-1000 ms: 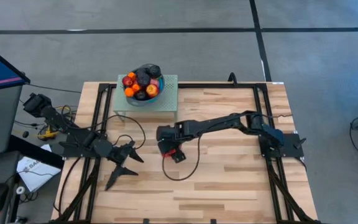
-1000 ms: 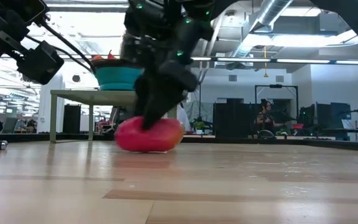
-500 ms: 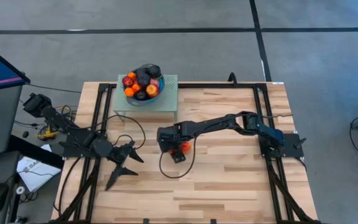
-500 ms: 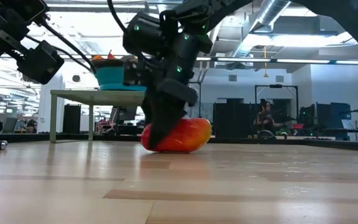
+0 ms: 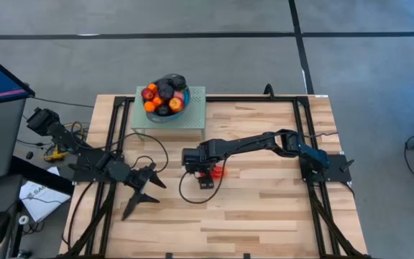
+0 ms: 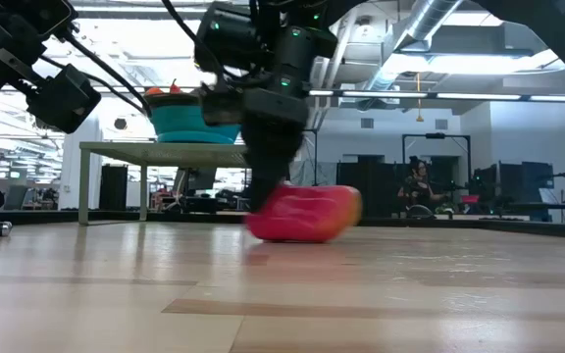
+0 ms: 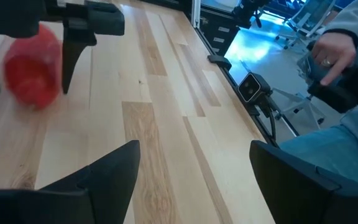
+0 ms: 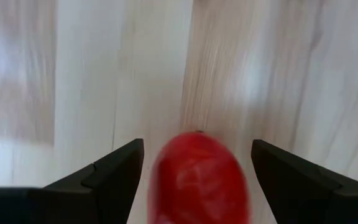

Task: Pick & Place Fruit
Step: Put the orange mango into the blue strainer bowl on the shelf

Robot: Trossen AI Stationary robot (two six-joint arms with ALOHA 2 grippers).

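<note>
The right gripper (image 8: 194, 180) stands over the middle of the pale wooden table (image 5: 264, 208), its two dark fingers (image 8: 114, 171) spread wide either side of a longer red-orange toy fruit (image 8: 197, 177). The fruit lies on the boards between them; neither finger clearly presses it, so nothing is gripped. Beyond the gripper, on a low green stand (image 5: 192, 115), sits a round blue bowl (image 5: 182, 109) heaped with small fruits (image 5: 165, 95). Well apart, the left gripper (image 5: 141, 193) waits with fingers parted, holding nothing.
</note>
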